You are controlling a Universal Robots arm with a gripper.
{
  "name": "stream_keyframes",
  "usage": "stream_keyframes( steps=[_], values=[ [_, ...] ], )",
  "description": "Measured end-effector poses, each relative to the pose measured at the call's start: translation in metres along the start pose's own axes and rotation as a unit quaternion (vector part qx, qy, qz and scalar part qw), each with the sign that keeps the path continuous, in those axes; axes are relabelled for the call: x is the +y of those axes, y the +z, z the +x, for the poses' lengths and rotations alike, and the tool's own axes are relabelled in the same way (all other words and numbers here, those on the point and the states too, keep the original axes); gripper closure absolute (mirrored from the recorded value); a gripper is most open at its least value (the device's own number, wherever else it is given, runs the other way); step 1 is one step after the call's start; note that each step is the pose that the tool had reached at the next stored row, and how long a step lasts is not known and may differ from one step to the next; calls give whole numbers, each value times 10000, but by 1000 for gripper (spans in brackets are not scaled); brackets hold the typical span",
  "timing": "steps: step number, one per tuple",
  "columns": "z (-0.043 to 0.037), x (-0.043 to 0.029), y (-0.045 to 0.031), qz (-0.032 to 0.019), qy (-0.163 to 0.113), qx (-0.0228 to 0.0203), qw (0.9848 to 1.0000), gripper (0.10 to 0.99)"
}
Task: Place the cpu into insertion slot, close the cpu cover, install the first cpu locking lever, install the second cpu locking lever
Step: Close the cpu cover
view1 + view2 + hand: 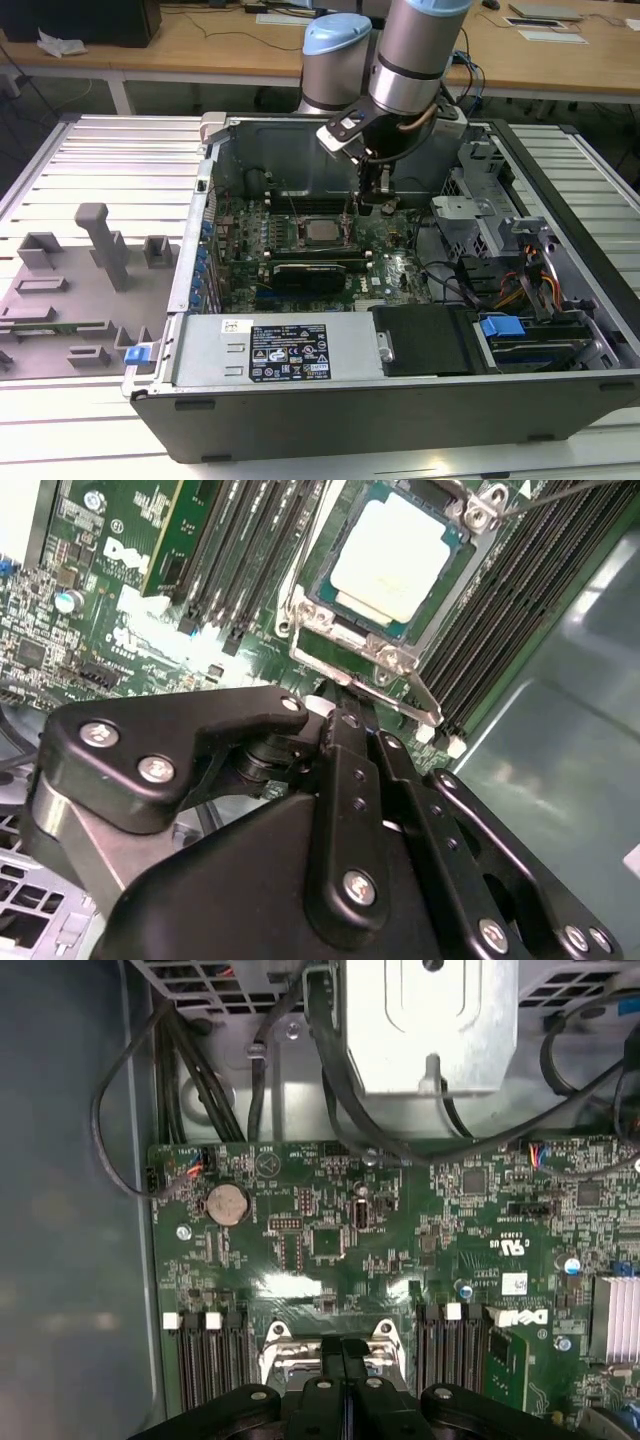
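The cpu (320, 231) (395, 555) lies flat in the insertion slot (301, 240) on the green board, its pale metal top showing. The cpu cover (345, 630) stands open beside it as a frame with silver tabs. A thin wire locking lever (298, 580) runs along one side of the socket, and another (560, 492) along the far side. My gripper (368, 205) (335, 715) (345, 1345) hangs shut just beside the socket's edge, on the exterior view's right of the cpu, with nothing between its black fingers. The socket's silver frame (285, 1355) shows just past the fingertips.
Memory slots (230, 550) flank the socket. A long black card (315, 272) lies in front of it. The labelled metal plate (285, 350) spans the case front. Drive cage and cables (530, 290) crowd the exterior view's right. Grey fixtures (100, 250) stand outside the case.
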State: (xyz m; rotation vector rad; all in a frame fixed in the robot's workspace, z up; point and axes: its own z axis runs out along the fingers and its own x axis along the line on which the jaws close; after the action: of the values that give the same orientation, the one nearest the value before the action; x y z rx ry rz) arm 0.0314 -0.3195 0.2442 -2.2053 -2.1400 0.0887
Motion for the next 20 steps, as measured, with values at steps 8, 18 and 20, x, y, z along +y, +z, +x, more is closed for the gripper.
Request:
stream_keyframes(
  steps=[8, 18, 20],
  values=[
    [-5, -160, 14, -158, -2, 5, 9999, 980],
    [-15, -495, 68, -502, -7, 35, 9987, 980],
    [-17, -541, 103, -502, -7, 35, 9987, 980]
  ],
)
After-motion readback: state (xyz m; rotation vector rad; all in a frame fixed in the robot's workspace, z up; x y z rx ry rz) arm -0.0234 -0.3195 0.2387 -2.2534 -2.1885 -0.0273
